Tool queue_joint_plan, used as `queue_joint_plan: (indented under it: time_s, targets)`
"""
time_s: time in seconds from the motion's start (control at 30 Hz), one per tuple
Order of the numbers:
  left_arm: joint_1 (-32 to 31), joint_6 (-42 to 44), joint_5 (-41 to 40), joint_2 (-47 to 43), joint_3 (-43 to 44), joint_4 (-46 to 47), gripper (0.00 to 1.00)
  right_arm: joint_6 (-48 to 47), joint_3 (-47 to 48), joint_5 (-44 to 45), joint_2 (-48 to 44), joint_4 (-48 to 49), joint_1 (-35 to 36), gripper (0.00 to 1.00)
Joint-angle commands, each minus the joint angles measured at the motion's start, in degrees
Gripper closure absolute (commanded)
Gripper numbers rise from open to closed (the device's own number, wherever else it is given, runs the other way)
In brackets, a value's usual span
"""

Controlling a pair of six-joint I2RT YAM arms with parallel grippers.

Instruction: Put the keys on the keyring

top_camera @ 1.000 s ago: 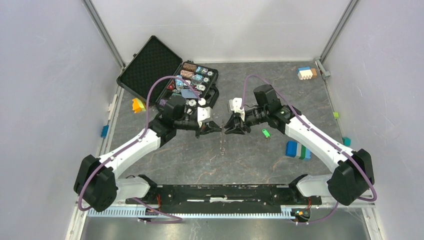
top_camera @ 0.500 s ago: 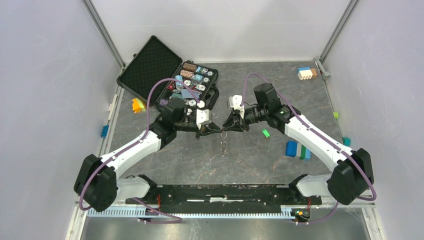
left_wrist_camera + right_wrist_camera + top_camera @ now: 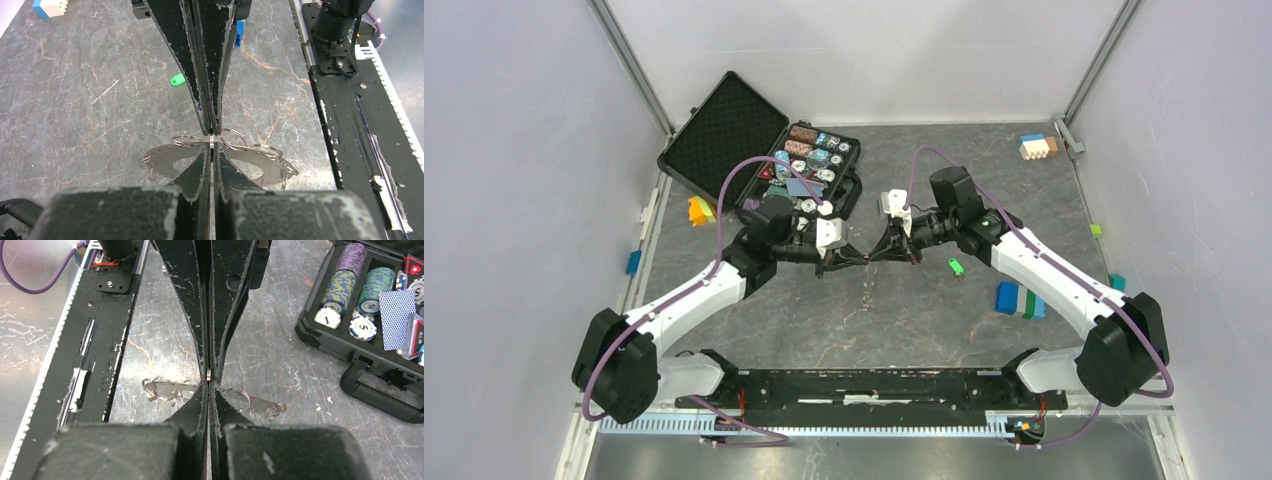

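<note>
You have the left jaws and right jaws both clamped, tip to tip, on the keyring, which spreads crosswise just under them, the right pair having shut within the last second, while the green key lies on the counter on the right jaws' side, nearer that arm.

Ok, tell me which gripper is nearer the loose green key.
Right. The right gripper lies between the green key and the keyring; the left gripper meets it tip to tip from the far side, farther from the key.
</note>
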Motion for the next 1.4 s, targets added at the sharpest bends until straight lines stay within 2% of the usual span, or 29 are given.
queue_joint_plan:
  time_s: [0.0,0.6,0.63,0.7,0.73,0.77,0.8,0.83,0.97,1.13,1.23,1.37]
  targets:
    - [-0.02,-1.32,1.43,-0.88,0.0,4.14,0.98,0.42,0.89,-0.84,0.08,2.29,-0.08,1.0]
    - [-0.07,-2.12,-0.97,1.68,0.66,4.83,0.98,-0.17,4.42,7.78,0.2,-0.23,1.15,1.0]
    - [-0.04,-3.2,-1.51,1.52,0.46,5.87,0.98,-0.36,4.33,8.94,0.0,-0.16,1.15,0.95]
    - [0.2,-4.76,-2.49,1.3,0.43,7.13,0.98,-0.35,4.5,11.15,-0.59,-0.04,1.09,0.71]
    - [0.43,-5.65,-2.77,1.19,0.33,7.76,0.98,-0.49,4.59,12.11,-1.15,-0.03,1.08,0.47]
    - [0.85,-6.69,-2.97,1.16,0.21,8.55,0.98,-0.71,4.72,13.24,-1.76,-0.05,1.15,0.3]
    - [1.28,-7.63,-3.06,1.07,-0.12,9.92,0.98,-1.01,4.77,14.21,-2.42,-0.22,1.06,0.24]
    - [1.81,-8.69,-2.96,0.97,-0.6,11.42,0.98,-1.37,4.77,14.78,-2.87,-0.58,0.96,0.22]
    - [3.36,-11.94,-2.05,0.47,-1.61,15.1,0.98,-1.87,1.49,13.32,-5.34,0.78,-0.32,0.22]
    - [3.98,-15.25,-0.87,0.5,-2.53,19.19,0.98,-0.53,-1.86,6.21,-6.44,2.82,-2.06,0.31]
    - [4.74,-17.42,-1.5,0.28,-2.62,21.53,0.98,4.31,-5.78,2.35,-6.57,8.33,-3.83,0.33]
    - [5.36,-18.37,-0.58,-0.07,-2.36,22.51,0.98,14.59,-12.05,-4.8,-5.23,20.56,-6.17,0.34]
